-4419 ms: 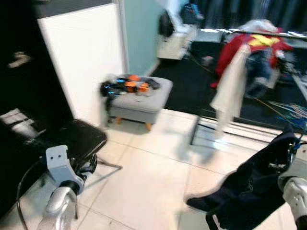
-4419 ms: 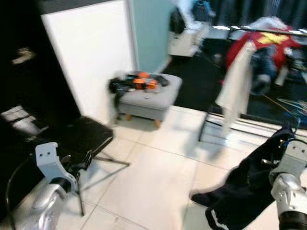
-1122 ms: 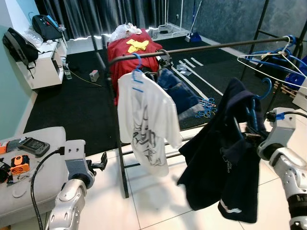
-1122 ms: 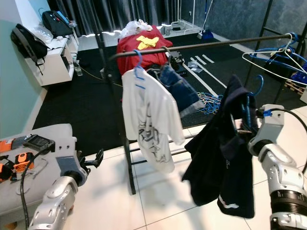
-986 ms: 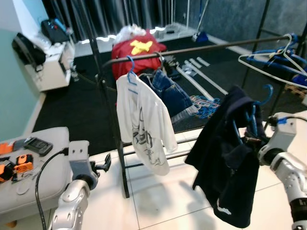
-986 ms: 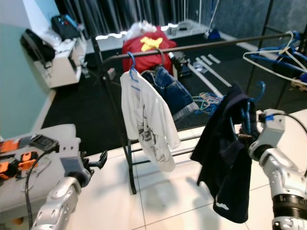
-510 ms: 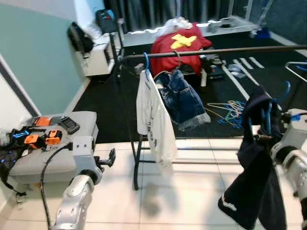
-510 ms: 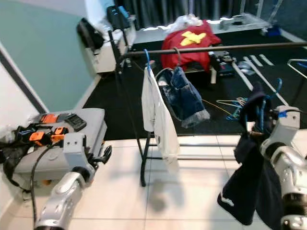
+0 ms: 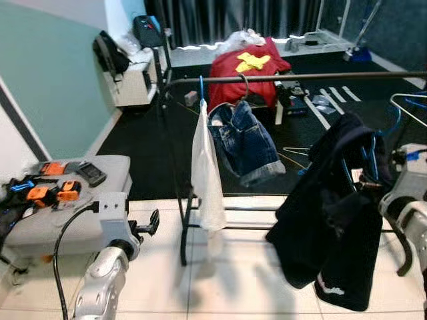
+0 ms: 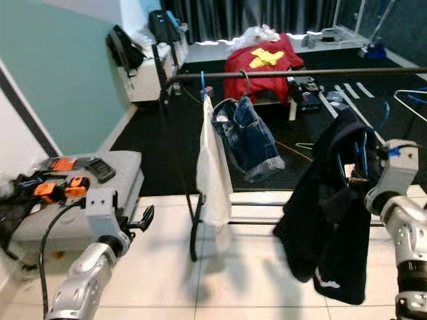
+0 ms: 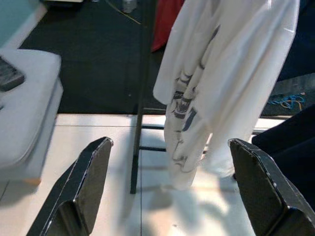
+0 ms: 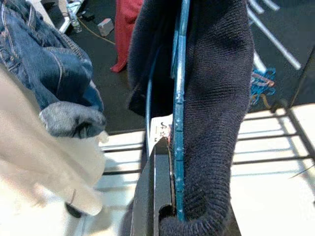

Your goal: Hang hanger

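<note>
one blue hanger (image 12: pixel 178 98) clamped by right end effector (image 12: pixel 165 196)

Home room — clothes rail (image 9: pixel 300 77), ottoman (image 9: pixel 73 213), tiled floor (image 9: pixel 247 287).

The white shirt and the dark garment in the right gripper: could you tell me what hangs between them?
In the left eye view, blue jeans hang on the rail between the white shirt and the dark garment.
</note>
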